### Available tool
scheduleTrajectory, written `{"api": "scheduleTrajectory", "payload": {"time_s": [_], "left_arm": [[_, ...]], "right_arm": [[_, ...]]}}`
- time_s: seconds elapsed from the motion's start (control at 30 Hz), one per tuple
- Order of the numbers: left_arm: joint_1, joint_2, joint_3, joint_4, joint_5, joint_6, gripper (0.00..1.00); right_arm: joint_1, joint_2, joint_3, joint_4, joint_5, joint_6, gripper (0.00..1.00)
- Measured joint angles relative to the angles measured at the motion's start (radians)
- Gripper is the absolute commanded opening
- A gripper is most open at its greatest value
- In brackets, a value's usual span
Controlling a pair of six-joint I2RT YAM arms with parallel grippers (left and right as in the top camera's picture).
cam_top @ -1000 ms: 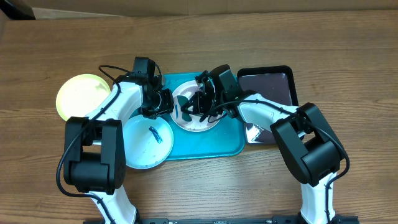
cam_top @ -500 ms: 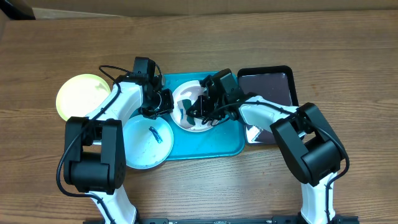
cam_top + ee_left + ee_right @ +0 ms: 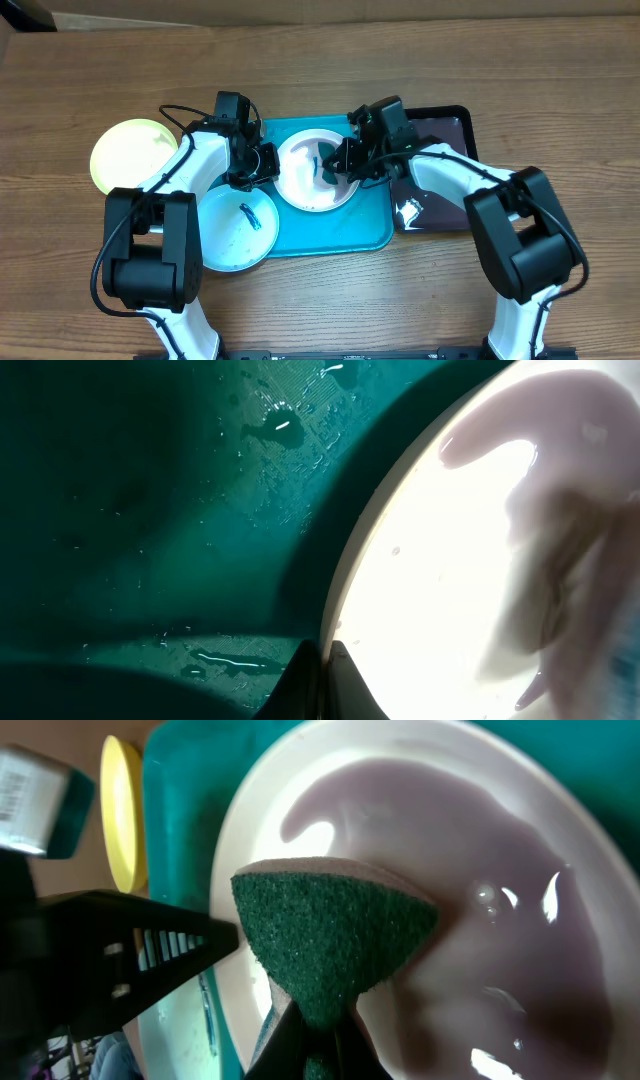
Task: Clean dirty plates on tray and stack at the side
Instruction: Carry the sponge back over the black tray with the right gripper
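On the tray (image 3: 370,228), the right hand (image 3: 346,165), clamped on a green sponge (image 3: 335,935), has swept from the centre of the white plate (image 3: 300,188) to its right edge; wiping looks unfinished. The left hand (image 3: 262,164) pinches the opposite rim, with the smeared blue plate (image 3: 235,235) close in front of it and the yellow-green plate (image 3: 130,155) further left.

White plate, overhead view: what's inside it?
The round white plastic plate holds a wet film. The green scouring sponge in the right arm's jaws covers part of its right side; whatever lies beneath is hidden.
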Motion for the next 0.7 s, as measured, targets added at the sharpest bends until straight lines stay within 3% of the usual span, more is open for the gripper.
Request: {"api": "scheduleTrajectory", "payload": {"time_s": [0.23,0.43,0.7], "left_arm": [[0.000,0.000,0.000,0.000,0.000,0.000,0.04],[0.000,0.000,0.000,0.000,0.000,0.000,0.04],[0.000,0.000,0.000,0.000,0.000,0.000,0.04]], "right_arm": [[-0.016,-0.123,0.001,-0.090,-0.047,-0.047,0.04],[-0.133,-0.188,0.006,-0.292,-0.033,-0.148,0.04],[-0.288,-0.189,0.008,-0.512,0.216,-0.286,0.04]]}}
